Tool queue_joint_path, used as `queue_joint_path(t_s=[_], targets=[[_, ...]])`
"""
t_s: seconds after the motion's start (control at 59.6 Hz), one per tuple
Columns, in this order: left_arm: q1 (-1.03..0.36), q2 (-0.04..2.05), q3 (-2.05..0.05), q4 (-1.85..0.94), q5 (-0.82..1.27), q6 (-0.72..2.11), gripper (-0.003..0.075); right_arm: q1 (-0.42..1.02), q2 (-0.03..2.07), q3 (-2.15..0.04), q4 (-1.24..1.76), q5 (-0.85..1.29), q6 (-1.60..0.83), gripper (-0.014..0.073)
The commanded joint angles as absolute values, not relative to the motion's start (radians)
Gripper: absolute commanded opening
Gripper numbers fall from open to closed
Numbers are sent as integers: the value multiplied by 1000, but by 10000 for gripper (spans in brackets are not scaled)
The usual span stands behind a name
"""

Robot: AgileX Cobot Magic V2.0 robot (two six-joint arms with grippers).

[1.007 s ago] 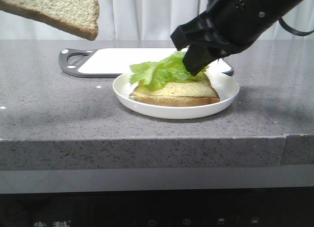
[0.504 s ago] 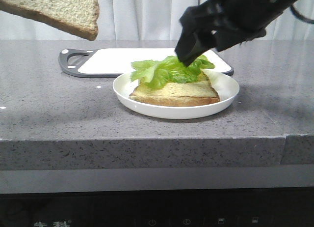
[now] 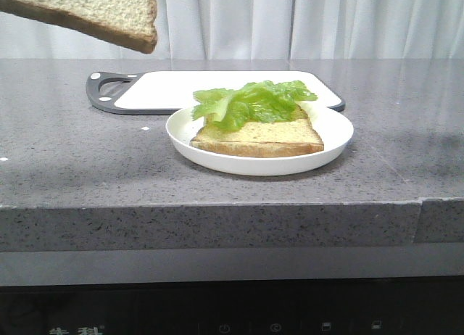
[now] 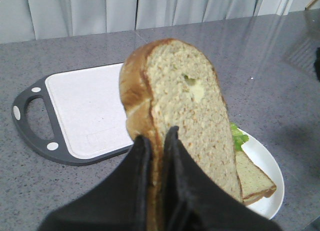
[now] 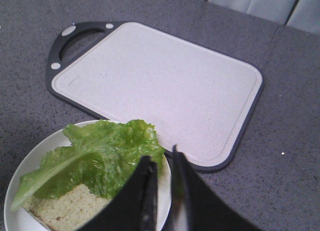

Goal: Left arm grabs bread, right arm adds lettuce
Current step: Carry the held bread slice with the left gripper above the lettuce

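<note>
Bread (image 4: pixel 186 116) clamped in left gripper (image 4: pixel 157 141); lower it flat, square over lettuce (image 5: pixel 95 158). Right gripper (image 5: pixel 162 167) nearly closed, empty.

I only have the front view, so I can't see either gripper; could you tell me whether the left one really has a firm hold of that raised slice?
Observer: Yes. In the left wrist view the left gripper is shut on the bread, pinching its lower edge between the fingers.
Operator: Thank you. Is the right gripper carrying anything?
Observer: No. In the right wrist view the right gripper has nothing between its nearly closed fingers; it sits above the lettuce.
Operator: Is anything lying on the cutting board?
Observer: No, the cutting board is bare in that view.
</note>
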State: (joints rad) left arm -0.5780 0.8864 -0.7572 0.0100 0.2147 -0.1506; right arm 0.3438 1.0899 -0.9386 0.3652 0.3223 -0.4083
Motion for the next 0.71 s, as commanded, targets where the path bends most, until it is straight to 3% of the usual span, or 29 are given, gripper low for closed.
queue_joint_path(t_s=[0.0,0.319,0.571,0.688], targets=[[-578,899,-805,-50,134,-159,-20,339,988,-927,371,252,-417,-60],[-574,1184,-1112,-407,419,-17,-18,339,757,-779,371,278,-417,-62],[-330,1462,-1247,-1386,850,610,-20,339,685,-757,371,263,-417,-62],[-300,1545,-1248,-1454,882,629,-20,339,685,-757,371,263,-417,-62]])
